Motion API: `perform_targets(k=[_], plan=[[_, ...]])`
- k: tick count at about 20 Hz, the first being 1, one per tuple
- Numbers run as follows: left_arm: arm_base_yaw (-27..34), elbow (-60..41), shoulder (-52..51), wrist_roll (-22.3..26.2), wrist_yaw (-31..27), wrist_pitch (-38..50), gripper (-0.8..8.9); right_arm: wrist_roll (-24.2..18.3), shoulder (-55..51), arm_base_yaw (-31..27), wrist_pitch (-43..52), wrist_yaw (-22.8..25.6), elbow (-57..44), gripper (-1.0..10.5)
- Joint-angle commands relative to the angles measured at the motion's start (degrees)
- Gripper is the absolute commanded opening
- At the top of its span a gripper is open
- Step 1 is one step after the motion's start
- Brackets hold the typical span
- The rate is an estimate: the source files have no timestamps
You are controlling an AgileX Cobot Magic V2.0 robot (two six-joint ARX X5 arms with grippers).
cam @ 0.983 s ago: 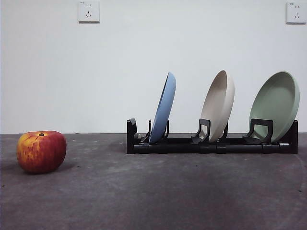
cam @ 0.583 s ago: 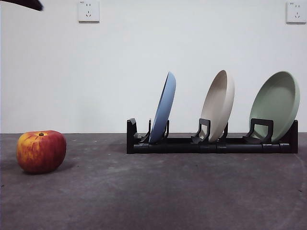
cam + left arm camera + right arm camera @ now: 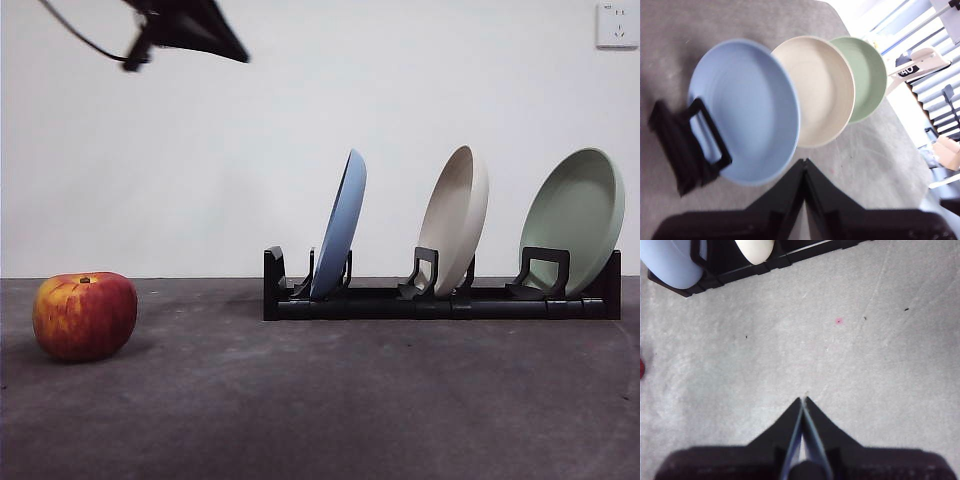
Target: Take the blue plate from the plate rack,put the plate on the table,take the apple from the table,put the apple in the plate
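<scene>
- Stood untouched in the end slot of the plate rack [image 3: 440, 300]: blue plate [image 3: 341, 225]; apple [image 3: 85, 315] off on the bench [image 3: 330, 400].
- First step barely begun.
- Left gripper [image 3: 805, 165] pressed together, high, facing the plate.
- Right gripper [image 3: 803, 402] likewise together, waiting.
- Next: spread, descend, pinch the rim.

Left claw [image 3: 805, 167]: jaws pressed together, tips meeting w/ no gap, holding nothing, still well clear of the blue plate's [image 3: 747, 112] rim. Plate stands in the plate rack [image 3: 685, 147], a black prong crossing its face. Behind it a beige plate [image 3: 827, 100], then a pale green plate [image 3: 867, 75], each overlapping the next. Grey tabletop [image 3: 865, 165] beneath.
</scene>
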Motion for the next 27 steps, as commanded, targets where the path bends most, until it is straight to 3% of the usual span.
perform_targets(k=[1, 9, 10, 12, 13, 25, 27], plan=[[-2.6, 6.29, 5.09, -0.66, -3.06, -0.11, -0.06, -0.59, 0.07, -0.02, 0.07, -0.22, 0.22, 0.0], [-9.11, 22.27, 19.87, -4.11, -9.11, -1.68, 0.11, 1.14, 0.13, 0.02, -0.15, -0.22, 0.22, 0.0], [-9.53, 22.27, 20.55, -4.24, -10.8, -2.12, 0.72, 1.14, 0.15, 0.02, -0.17, -0.22, 0.22, 0.0], [-10.43, 22.27, 21.73, -3.43, -14.23, -3.13, 2.9, 1.14, 0.15, 0.02, -0.15, -0.22, 0.22, 0.0], [-10.54, 22.27, 22.08, -3.06, -14.69, -3.61, 3.2, 1.14, 0.15, 0.02, -0.15, -0.22, 0.22, 0.0], [-13.49, 22.27, 26.03, -3.32, -18.12, -3.61, 3.07, 1.09, 0.55, 0.02, 0.0, -0.2, 0.2, 0.0], [-13.46, 22.27, 26.34, -3.34, -18.25, -3.76, 2.11, 1.09, 0.55, 0.02, -0.24, -0.17, 0.2, 0.0]])
